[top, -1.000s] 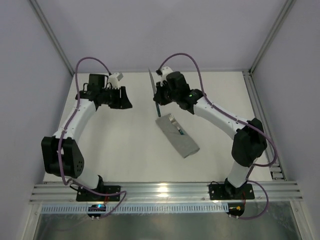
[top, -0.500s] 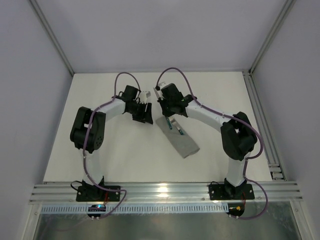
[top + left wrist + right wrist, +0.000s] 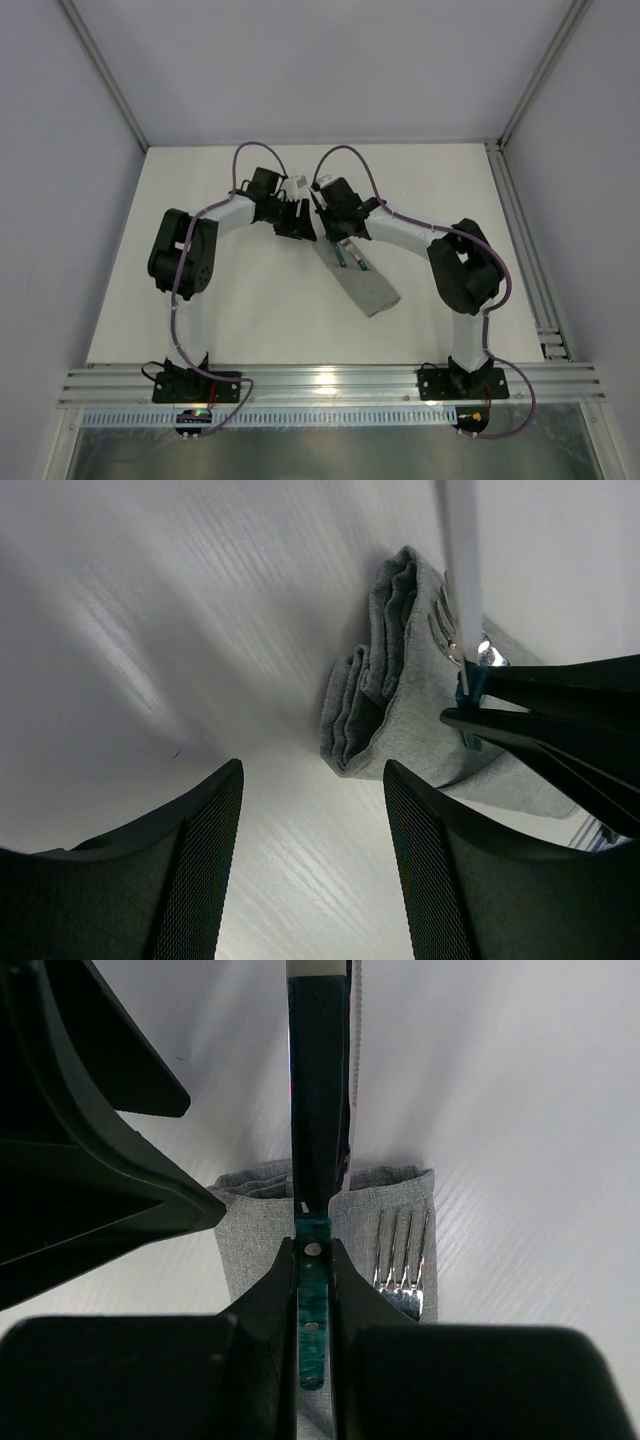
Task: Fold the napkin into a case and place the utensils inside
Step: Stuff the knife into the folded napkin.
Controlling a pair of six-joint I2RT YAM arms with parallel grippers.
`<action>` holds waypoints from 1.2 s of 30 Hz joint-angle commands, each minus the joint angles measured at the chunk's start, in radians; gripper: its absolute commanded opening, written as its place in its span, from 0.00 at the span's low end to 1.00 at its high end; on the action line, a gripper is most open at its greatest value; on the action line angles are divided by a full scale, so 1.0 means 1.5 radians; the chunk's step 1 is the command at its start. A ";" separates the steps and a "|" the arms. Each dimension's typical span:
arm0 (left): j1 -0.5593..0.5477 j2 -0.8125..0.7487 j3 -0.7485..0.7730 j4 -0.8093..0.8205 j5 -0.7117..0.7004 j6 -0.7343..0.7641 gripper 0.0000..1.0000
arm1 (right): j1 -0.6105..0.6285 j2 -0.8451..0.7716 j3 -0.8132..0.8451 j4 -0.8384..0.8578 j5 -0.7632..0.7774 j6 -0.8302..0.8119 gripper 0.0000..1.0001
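Left tool [image 3: 312, 780], spread, neared the case [image 3: 400, 710]; right tool [image 3: 315, 1252] seemingly clamps the knife [image 3: 318, 1080].

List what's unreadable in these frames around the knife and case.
Knife tip: both wrist views, cut off by the top edge.
Fork handle: right wrist view, behind the right hand's finger.
Case far end: left wrist view, behind the right hand.
Knife in the top view: too small, lost against the right hand.
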State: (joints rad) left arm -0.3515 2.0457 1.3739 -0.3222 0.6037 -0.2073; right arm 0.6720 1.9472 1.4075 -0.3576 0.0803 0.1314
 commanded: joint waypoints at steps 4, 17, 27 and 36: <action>-0.014 -0.007 -0.002 0.046 0.054 -0.005 0.60 | 0.003 -0.022 -0.020 0.022 0.001 0.017 0.03; -0.033 0.014 -0.011 0.007 0.040 0.001 0.37 | 0.004 -0.011 -0.017 0.035 -0.001 0.036 0.03; -0.033 0.017 0.014 -0.009 0.014 0.004 0.00 | 0.003 -0.019 -0.025 0.016 -0.008 0.032 0.03; -0.032 0.015 0.025 0.003 0.004 -0.007 0.00 | 0.022 -0.073 -0.109 -0.059 -0.012 -0.010 0.03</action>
State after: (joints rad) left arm -0.4011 2.0682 1.3724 -0.3344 0.6361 -0.2073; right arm 0.6834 1.9022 1.2877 -0.3504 0.0574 0.1566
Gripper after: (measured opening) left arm 0.009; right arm 0.105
